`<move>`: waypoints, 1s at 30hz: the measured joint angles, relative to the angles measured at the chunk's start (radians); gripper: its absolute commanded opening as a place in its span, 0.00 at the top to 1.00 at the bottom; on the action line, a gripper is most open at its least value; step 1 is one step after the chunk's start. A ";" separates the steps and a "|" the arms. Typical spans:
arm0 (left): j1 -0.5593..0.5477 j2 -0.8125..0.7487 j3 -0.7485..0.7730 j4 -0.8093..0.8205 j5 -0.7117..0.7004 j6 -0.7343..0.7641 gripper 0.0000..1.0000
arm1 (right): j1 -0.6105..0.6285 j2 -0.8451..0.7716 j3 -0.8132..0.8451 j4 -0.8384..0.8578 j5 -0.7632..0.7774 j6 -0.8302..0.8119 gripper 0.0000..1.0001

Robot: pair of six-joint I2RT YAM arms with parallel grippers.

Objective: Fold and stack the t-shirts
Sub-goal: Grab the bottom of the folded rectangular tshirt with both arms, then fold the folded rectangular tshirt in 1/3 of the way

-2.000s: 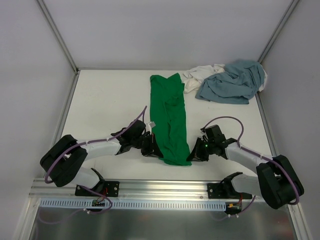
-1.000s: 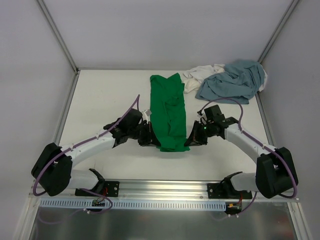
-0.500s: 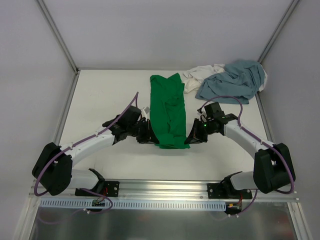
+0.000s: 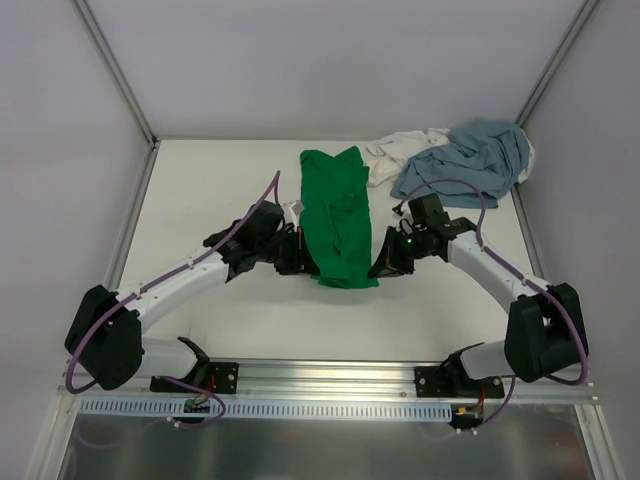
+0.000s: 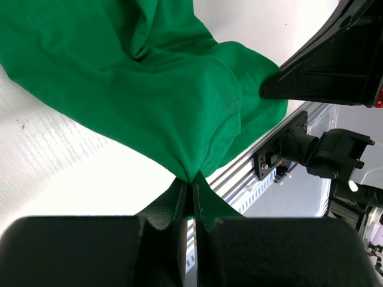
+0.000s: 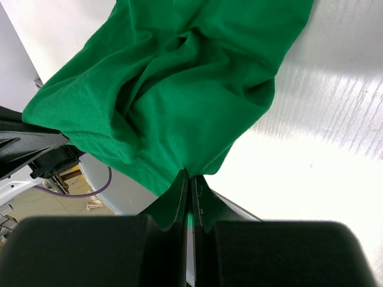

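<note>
The green t-shirt (image 4: 338,215) lies as a narrow strip at the middle of the table (image 4: 200,200), near hem raised. The left gripper (image 4: 300,258) and right gripper (image 4: 383,264) each pinch one hem corner, fully closed. Advised: carry both corners level toward the collar, edges aligned.

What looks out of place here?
The white t-shirt and grey-blue t-shirt lie crumpled in a heap at the far right. The green t-shirt is neater, pinched by the left gripper and right gripper.

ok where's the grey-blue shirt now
In the top view the grey-blue shirt lies crumpled in the far right corner of the table, overlapping the white shirt, right of the green shirt.
</note>
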 measured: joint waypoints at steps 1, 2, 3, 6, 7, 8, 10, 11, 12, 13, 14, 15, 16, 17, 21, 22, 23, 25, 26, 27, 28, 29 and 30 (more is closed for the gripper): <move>0.000 0.000 0.002 -0.005 -0.002 0.006 1.00 | 0.000 0.003 0.004 -0.002 0.000 -0.002 0.99; 0.000 0.002 0.007 -0.010 -0.003 0.011 1.00 | 0.000 0.009 0.010 -0.006 0.000 -0.002 1.00; 0.000 0.006 0.014 -0.016 -0.005 0.016 1.00 | 0.000 0.015 0.015 -0.008 0.000 -0.003 0.99; 0.000 0.018 0.031 -0.021 -0.005 0.025 1.00 | 0.000 0.032 0.035 -0.014 0.000 -0.008 1.00; 0.000 0.019 0.032 -0.024 -0.005 0.027 1.00 | 0.000 0.035 0.041 -0.016 0.000 -0.009 0.99; 0.000 0.019 0.032 -0.025 -0.005 0.030 1.00 | 0.000 0.037 0.046 -0.017 0.000 -0.010 0.99; 0.000 0.019 0.032 -0.026 -0.005 0.034 1.00 | 0.000 0.037 0.053 -0.019 0.001 -0.010 0.99; 0.000 0.019 0.032 -0.026 -0.006 0.036 1.00 | 0.000 0.037 0.055 -0.021 0.002 -0.011 0.99; 0.000 0.019 0.032 -0.026 -0.006 0.037 1.00 | 0.000 0.038 0.057 -0.023 0.004 -0.014 0.99; 0.000 0.019 0.033 -0.027 -0.007 0.040 1.00 | 0.000 0.039 0.059 -0.026 0.006 -0.017 1.00; 0.000 0.019 0.036 -0.031 -0.010 0.042 1.00 | 0.000 0.042 0.063 -0.031 0.009 -0.020 0.99; 0.000 0.019 0.041 -0.038 -0.013 0.045 1.00 | 0.000 0.045 0.069 -0.036 0.011 -0.023 0.99; 0.000 0.020 0.050 -0.046 -0.016 0.051 1.00 | 0.000 0.050 0.077 -0.041 0.014 -0.027 0.99; 0.000 0.021 0.061 -0.052 -0.018 0.058 1.00 | -0.001 0.056 0.088 -0.047 0.016 -0.032 0.99; 0.000 0.032 0.104 -0.058 -0.031 0.069 1.00 | -0.004 0.084 0.137 -0.059 0.024 -0.045 0.99; 0.000 0.035 0.111 -0.061 -0.032 0.070 1.00 | -0.006 0.090 0.147 -0.059 0.024 -0.047 1.00; 0.000 0.039 0.117 -0.063 -0.032 0.071 1.00 | -0.008 0.096 0.155 -0.060 0.024 -0.051 0.99; 0.000 0.050 0.129 -0.069 -0.034 0.072 1.00 | -0.011 0.106 0.167 -0.063 0.026 -0.054 1.00; 0.000 0.058 0.134 -0.071 -0.034 0.074 1.00 | -0.013 0.112 0.172 -0.066 0.026 -0.055 0.99; 0.000 0.063 0.138 -0.074 -0.034 0.075 1.00 | -0.014 0.119 0.178 -0.068 0.026 -0.058 1.00; 0.001 0.072 0.145 -0.078 -0.034 0.077 1.00 | -0.015 0.126 0.183 -0.069 0.027 -0.059 0.99; 0.006 0.081 0.153 -0.083 -0.034 0.080 1.00 | -0.017 0.132 0.187 -0.072 0.027 -0.061 0.99; 0.006 0.089 0.160 -0.087 -0.035 0.084 1.00 | -0.019 0.137 0.191 -0.074 0.026 -0.062 0.99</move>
